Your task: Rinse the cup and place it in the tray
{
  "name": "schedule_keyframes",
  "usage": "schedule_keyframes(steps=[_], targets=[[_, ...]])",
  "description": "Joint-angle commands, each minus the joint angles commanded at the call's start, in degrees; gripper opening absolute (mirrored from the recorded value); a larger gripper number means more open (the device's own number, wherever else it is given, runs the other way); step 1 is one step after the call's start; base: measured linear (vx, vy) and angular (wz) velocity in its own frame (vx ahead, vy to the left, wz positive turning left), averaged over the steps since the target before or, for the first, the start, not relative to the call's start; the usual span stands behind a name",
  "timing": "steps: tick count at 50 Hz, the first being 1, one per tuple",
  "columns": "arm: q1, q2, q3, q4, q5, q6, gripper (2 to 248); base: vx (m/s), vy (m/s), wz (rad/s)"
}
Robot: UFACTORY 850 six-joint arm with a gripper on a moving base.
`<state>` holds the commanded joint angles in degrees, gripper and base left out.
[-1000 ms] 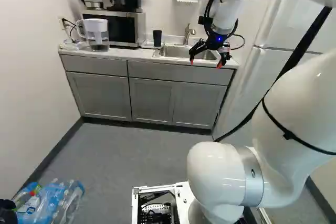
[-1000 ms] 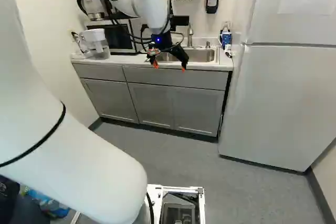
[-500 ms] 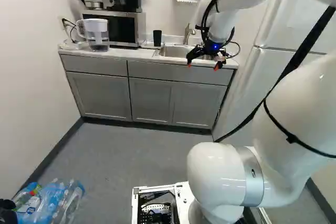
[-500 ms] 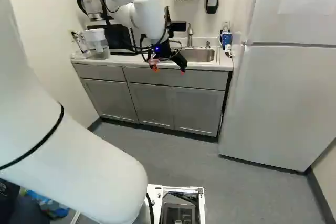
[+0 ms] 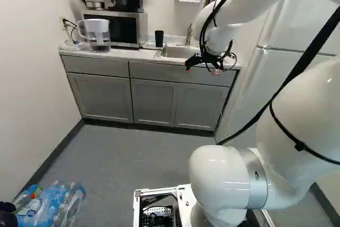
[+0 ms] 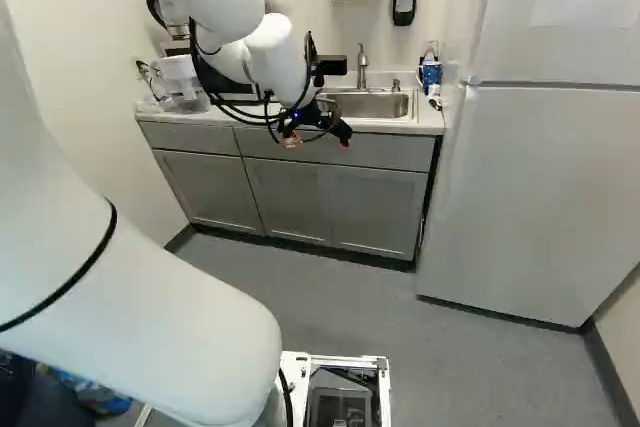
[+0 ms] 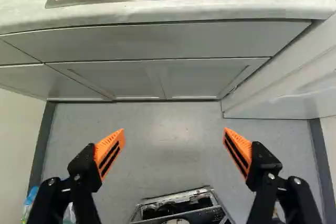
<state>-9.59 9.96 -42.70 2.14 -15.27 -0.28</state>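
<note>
While a small black cylindrical cup (image 5: 159, 38) stands upright at the far side of the pale stone-look countertop (image 5: 127, 54), left of the stainless-steel sink (image 5: 178, 51), the black two-fingered gripper (image 5: 202, 71) hangs at the near side of the counter in the left base view, well apart from the cup. The cup appears to rest on a low whitish tray (image 5: 149, 45), though its base is too small to make out fully.

In the right base view, the arm hides the cup and tray. The curved metal faucet (image 6: 362, 62) rises behind the sink, with no running water discernible. A tall white refrigerator (image 6: 540, 197) stands to the right.

In the wrist view, the gripper's orange pads (image 7: 109, 153) stand wide apart with nothing between them, pointing past the flat grey cabinet fronts (image 7: 157, 77) toward the floor. The near part of the sink shows ahead, with no cup visible in it.

With the cup seemingly on the tray and the gripper empty, the scene most resembles the close of the placing step; whether the cup is rinsed cannot be told. If so, the next move calls for keeping clear of the counter and leaving the cup untouched. If rinsing remains, the gripper must rise and reach far left for it.
</note>
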Motion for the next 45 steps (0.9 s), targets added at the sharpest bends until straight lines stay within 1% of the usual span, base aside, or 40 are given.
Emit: schedule_keyframes(steps=[13,28,45], targets=[[1.29,0.81,5.07,-0.29,8.77,0.04,247,0.0,0.0,0.0],[2.98,1.88,11.71,-0.66,20.28,0.09,247,0.0,0.0,0.0],[4.72,2.97,18.55,-1.05,32.12,0.14,247,0.0,0.0,0.0]])
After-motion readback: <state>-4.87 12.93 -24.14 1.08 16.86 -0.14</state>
